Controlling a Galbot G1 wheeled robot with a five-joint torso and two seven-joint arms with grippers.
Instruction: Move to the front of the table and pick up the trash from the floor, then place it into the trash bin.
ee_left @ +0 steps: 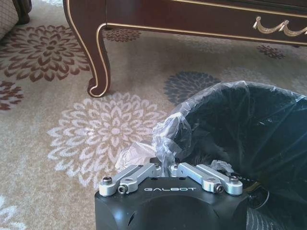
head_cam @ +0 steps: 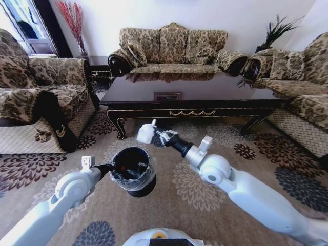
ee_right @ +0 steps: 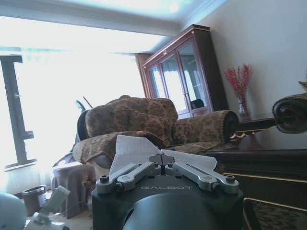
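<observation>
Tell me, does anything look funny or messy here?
A little. The trash bin is up off the floor, gripped at its bag-covered rim by the left end effector. The right end effector pinches a white paper in the air beside it. Nothing looks spilled or broken.

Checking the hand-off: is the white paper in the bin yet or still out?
Out. The right gripper is shut on the paper, raised beyond the bin, which the left gripper holds by the rim.
</observation>
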